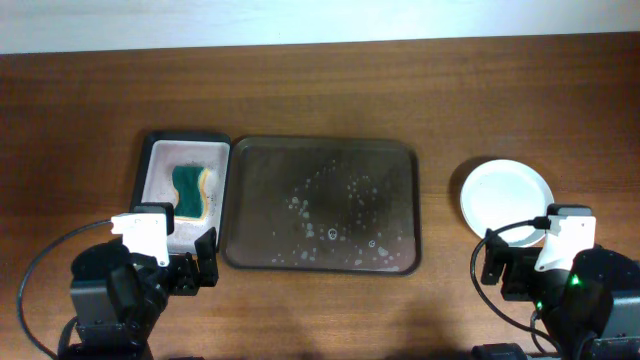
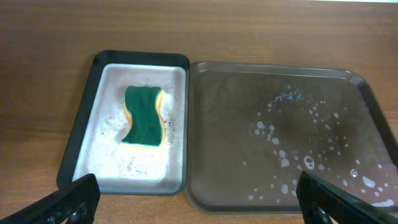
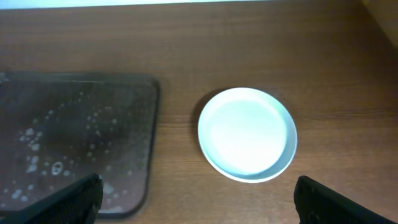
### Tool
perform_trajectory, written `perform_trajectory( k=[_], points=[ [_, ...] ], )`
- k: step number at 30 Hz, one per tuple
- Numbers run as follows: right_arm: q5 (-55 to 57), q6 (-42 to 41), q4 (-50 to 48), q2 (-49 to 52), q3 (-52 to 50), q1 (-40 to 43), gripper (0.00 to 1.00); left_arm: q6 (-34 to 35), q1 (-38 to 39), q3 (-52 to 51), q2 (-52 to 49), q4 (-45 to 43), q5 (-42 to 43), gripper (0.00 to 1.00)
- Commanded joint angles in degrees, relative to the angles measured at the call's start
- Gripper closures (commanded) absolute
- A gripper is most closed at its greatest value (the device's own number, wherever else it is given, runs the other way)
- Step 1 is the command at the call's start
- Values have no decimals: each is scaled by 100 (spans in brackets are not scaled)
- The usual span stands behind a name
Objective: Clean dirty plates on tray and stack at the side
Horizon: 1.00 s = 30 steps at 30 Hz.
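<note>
The dark brown tray (image 1: 262,200) lies mid-table and holds only white soap suds and water; it also shows in the left wrist view (image 2: 224,124) and the right wrist view (image 3: 62,99). A white round plate (image 1: 505,195) sits on the wood to the right of the tray, its face clean (image 3: 247,132). A pale rim shows along its near edge. My left gripper (image 1: 170,262) hovers open near the tray's front left corner (image 2: 196,186), holding nothing. My right gripper (image 1: 540,262) is open and bare just in front of the plate (image 3: 198,185).
A black-rimmed whitish sponge tray (image 1: 150,160) touches the brown tray's left side (image 2: 81,124). A green and yellow sponge (image 1: 190,190) lies in it (image 2: 144,116). Bare wooden table runs along the back and between the brown tray and the plate.
</note>
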<state>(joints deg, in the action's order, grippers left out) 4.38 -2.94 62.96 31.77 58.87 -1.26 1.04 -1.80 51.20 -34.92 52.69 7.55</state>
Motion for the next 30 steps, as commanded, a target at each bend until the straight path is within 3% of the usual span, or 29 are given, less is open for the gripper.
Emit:
perform_trajectory(
  k=[1, 5, 14, 23, 25, 30],
  points=[
    [-20, 81, -149, -321, -138, 15, 1, -107, -13, -55, 17, -13, 61, 1],
    [-302, 81, -1231, -973, -809, 15, 1, -109, -13, -55, 17, -11, 61, 1],
    [-699, 55, -4614, -2994, -3724, 15, 1, -109, -13, -55, 17, -13, 61, 0],
    [-719, 61, -7213, -3158, -5589, 15, 1, -107, -13, -55, 17, -13, 61, 1],
    [-719, 63, -7464, -3158, -5864, 15, 1, -107, -13, -55, 17, -13, 61, 1],
    [-828, 415, -6599, -3158, -5855, 11, 1, -109, -13, -55, 17, -13, 61, 1]
  ],
)
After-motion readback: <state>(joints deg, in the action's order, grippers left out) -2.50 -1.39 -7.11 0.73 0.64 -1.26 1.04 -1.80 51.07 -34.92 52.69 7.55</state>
